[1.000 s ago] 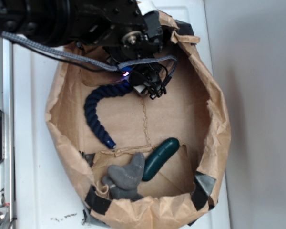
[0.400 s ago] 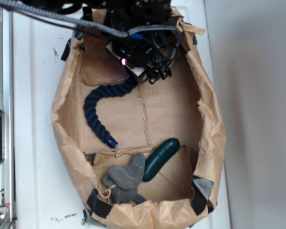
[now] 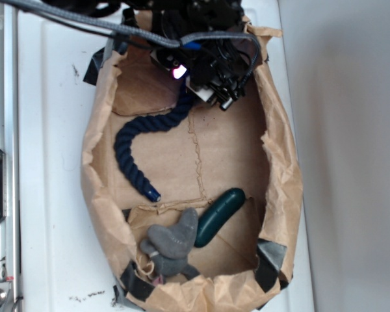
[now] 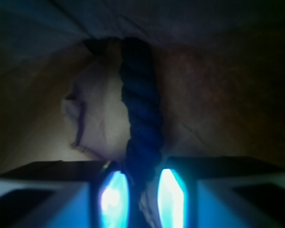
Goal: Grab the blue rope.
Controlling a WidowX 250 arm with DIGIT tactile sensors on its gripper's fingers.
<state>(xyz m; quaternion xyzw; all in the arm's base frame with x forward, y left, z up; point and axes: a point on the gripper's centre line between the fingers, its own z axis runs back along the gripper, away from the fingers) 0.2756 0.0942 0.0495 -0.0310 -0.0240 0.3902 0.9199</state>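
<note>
Gripping blue rope (image 4: 141,118), wrist-only view, jaws pinched

one thick dark navy twisted-strand rope (image 3: 138,140), one smooth dark green capsule-shaped object (image 3: 219,216) and one grey plush toy (image 3: 170,243) lie inside one crumpled brown paper tray (image 3: 281,162). two black tape patches show along the tray's near rim, and one more at its far left corner. one black robot gripper (image 3: 224,94) is over the tray.
</note>
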